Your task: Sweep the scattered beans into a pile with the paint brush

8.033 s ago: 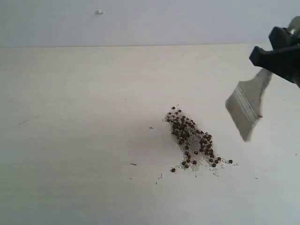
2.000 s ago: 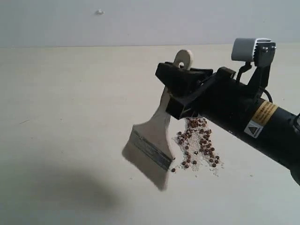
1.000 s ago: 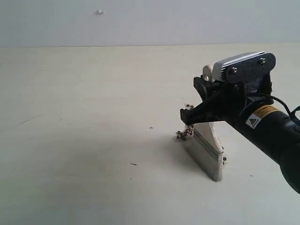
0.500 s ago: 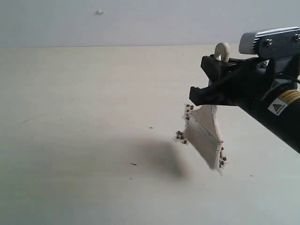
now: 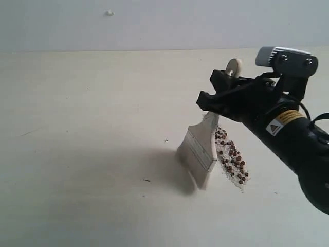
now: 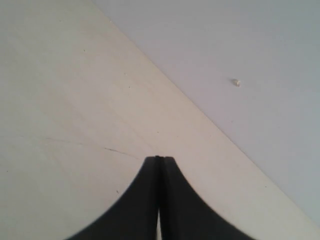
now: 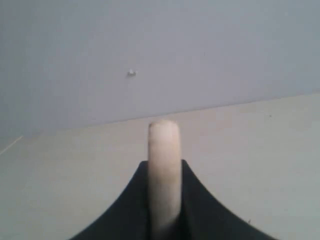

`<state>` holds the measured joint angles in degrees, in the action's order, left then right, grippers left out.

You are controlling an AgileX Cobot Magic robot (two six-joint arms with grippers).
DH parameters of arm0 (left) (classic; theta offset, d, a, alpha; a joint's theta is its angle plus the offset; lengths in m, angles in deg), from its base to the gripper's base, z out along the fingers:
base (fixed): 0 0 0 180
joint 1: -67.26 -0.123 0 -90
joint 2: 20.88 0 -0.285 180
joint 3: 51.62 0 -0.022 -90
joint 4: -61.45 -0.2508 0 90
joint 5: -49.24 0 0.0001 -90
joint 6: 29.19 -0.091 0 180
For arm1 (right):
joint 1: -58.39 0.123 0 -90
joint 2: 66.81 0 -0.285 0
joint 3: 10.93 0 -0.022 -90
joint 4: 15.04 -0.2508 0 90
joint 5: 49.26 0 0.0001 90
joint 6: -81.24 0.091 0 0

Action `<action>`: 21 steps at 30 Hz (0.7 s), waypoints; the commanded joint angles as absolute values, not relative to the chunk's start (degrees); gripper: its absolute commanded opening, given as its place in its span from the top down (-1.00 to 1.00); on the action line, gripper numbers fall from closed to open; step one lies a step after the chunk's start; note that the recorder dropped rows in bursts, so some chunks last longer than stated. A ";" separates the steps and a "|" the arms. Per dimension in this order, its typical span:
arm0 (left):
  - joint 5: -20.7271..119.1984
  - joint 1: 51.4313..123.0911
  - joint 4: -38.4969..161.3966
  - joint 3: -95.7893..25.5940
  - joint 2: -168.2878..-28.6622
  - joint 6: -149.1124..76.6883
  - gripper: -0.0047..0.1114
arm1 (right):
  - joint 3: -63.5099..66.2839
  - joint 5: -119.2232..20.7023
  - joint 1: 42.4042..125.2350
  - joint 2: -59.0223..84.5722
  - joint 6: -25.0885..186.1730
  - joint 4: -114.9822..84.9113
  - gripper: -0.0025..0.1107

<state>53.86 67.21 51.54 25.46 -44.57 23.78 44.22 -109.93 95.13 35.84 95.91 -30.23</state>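
Right gripper [image 5: 218,94] jaws clamp paint brush [image 5: 201,150] by its handle; bristle tips at bench [image 5: 77,154], just beside beans [image 5: 231,159] lying in a narrow strip. Brush looks light, bristles soft, handle stiff: grip there. Left gripper [image 6: 159,166] jaws pressed together, empty.

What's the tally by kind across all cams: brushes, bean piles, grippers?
paint brush: 1
bean pile: 1 (one streak beside the bristles; single beans too small to count)
grippers: 2 (right gripper shut on the brush handle; left gripper shut, holding nothing)
Total: 4
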 commanded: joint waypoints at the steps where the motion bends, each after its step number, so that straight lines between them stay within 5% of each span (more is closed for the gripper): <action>1: 53.82 67.32 51.84 25.59 -44.20 23.41 0.92 | 40.99 -111.82 95.06 41.97 97.46 -31.40 0.96; 21: 53.82 67.32 51.84 25.59 -44.20 23.41 0.92 | 39.69 -112.69 95.06 44.25 82.84 -44.70 0.96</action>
